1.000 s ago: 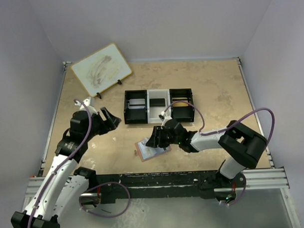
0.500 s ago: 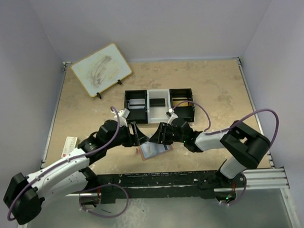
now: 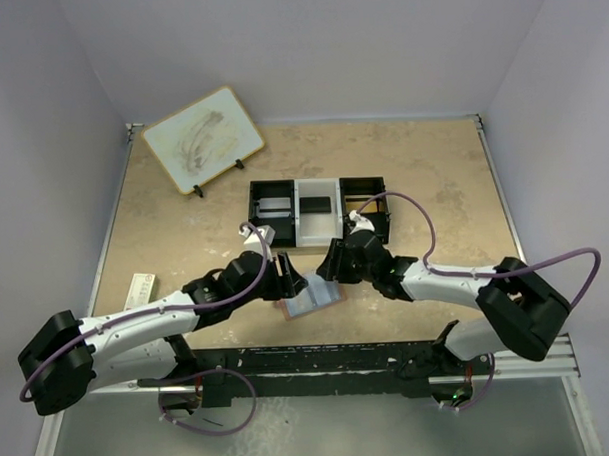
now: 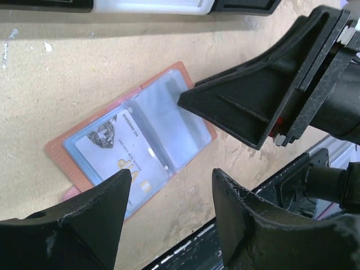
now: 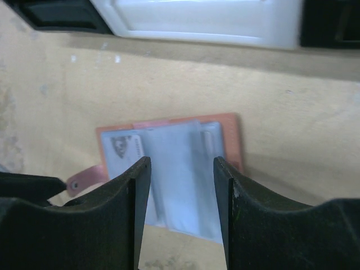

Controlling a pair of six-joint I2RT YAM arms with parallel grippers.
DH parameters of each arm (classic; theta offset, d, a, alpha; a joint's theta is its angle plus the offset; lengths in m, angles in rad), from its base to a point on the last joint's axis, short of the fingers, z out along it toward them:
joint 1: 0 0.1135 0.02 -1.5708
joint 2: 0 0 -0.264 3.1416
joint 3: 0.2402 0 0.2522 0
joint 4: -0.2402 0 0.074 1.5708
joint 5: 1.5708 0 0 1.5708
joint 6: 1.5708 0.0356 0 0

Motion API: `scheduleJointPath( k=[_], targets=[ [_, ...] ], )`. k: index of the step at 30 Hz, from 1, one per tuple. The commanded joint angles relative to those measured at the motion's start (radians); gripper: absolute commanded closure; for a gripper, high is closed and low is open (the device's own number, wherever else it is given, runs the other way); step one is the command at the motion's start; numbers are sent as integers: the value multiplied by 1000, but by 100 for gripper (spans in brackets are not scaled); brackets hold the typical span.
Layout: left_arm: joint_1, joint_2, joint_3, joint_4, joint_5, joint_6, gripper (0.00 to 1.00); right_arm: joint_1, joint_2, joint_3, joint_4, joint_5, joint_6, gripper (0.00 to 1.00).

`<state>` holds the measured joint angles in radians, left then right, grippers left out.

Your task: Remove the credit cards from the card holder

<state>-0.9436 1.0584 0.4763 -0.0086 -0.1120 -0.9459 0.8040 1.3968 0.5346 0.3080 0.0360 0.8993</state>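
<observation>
The reddish-brown card holder [image 3: 309, 300] lies open and flat on the table near the front edge. In the left wrist view it [image 4: 56, 152] shows clear grey-blue sleeves, with a pale credit card [image 4: 112, 147] bearing a crest and gold letters in the left sleeve. The right wrist view shows the holder [image 5: 233, 140] and the same card [image 5: 121, 147]. My left gripper [image 3: 289, 277] [image 4: 171, 174] is open, just above the holder's left-front side. My right gripper [image 3: 331, 262] [image 5: 181, 163] is open, its jaws straddling the right sleeves from above. Neither grips anything.
A black-white-black three-compartment tray [image 3: 318, 212] stands just behind the holder. A white-and-tan board with a wooden rim [image 3: 201, 140] leans at the back left. A small white label [image 3: 140, 289] lies at the left edge. The black front rail [image 3: 319, 360] runs close below the holder.
My left arm has swung from the left side in to the holder. My right gripper has shifted slightly right and back over the holder. The holder stays put.
</observation>
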Motion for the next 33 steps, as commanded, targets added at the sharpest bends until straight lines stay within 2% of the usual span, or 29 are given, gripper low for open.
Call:
scheduleJointPath(
  k=[1, 4, 6, 10, 14, 19, 25, 33],
  targets=[
    [-20, -21, 24, 17, -117, -24, 43, -5, -67, 39, -176, 143, -64, 48],
    [-23, -40, 38, -52, -166, -18, 43, -3, -122, 55, -238, 172, -93, 48],
    [-23, -53, 47, -84, -181, -12, 43, -4, -175, 52, -206, 168, -138, 48],
    [-23, -59, 50, -85, -177, -19, 45, -3, -221, 23, -52, -9, -169, 50],
    [-27, -48, 43, -80, -159, -37, 47, -2, -153, 9, 75, -162, -133, 54],
    [-31, -72, 20, -80, -160, -55, 48, 0, -59, -18, 202, -244, -71, 59],
    [-40, -45, 28, -77, -107, -35, 51, 7, 33, -18, 250, -304, -58, 61],
    [-87, 24, 44, -66, -147, -46, 58, 14, 103, -22, 271, -324, -42, 63]
  ],
)
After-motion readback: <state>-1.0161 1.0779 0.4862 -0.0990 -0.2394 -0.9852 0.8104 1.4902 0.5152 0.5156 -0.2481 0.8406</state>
